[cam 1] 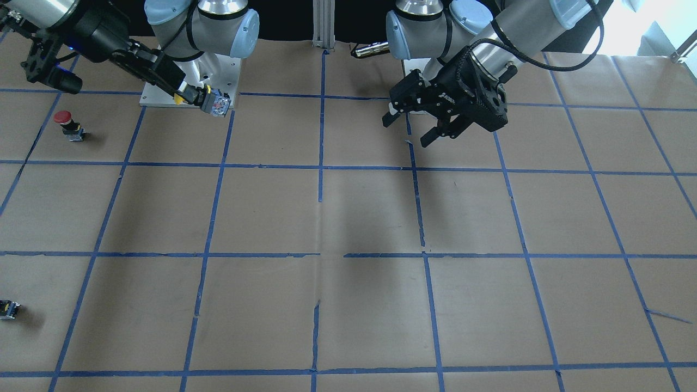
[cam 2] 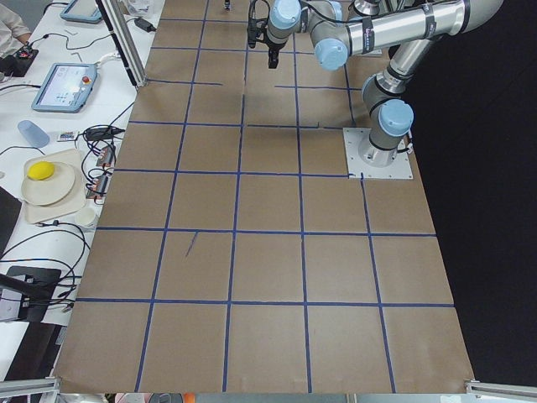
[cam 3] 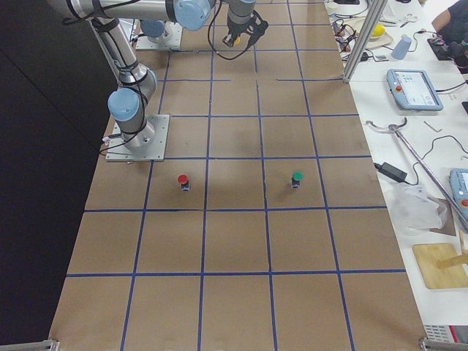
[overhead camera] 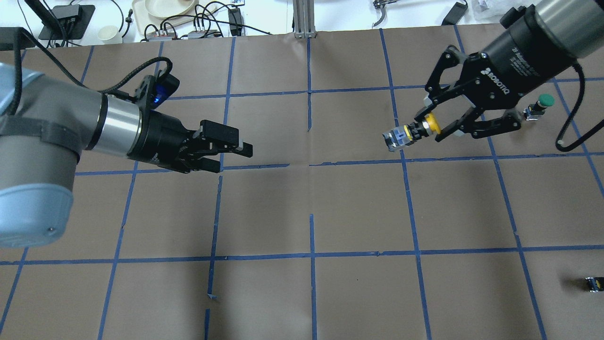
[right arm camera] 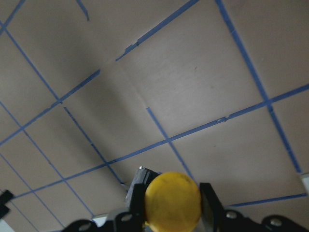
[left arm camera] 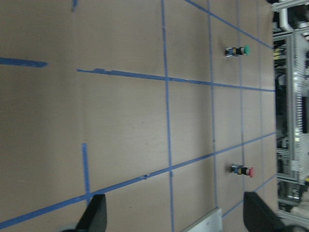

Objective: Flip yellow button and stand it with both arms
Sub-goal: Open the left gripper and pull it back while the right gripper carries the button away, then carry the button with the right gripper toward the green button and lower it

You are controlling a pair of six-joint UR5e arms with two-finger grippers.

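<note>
The right gripper (overhead camera: 430,126) pinches the yellow button (overhead camera: 406,133) at its cap end and holds it in the air above the table (overhead camera: 358,212), clear of the brown paper. The button hangs tilted there. Its yellow cap sits between the two fingers, and its grey-black base sticks out free, mostly down and a little toward the middle of the table, in the direction of the other arm. I judge that this is on purpose: a button held by the cap, with its base free, can afterwards be set down with the cap up. The left gripper hangs on its own side, well apart from the button, with its jaws spread and nothing between them (its wrist camera shows only bare paper and blue tape lines between the fingers). So the hand-over seems already made, and the right gripper now carries the button away. Setting it down calls for careful alignment, because the base is small and the right fingers are close beside it; a crooked grip could twist the button or drop it. A red-capped button (cam 1: 65,121) and a green-capped button (overhead camera: 540,105) rest on the right arm's side, away from this work.
</note>
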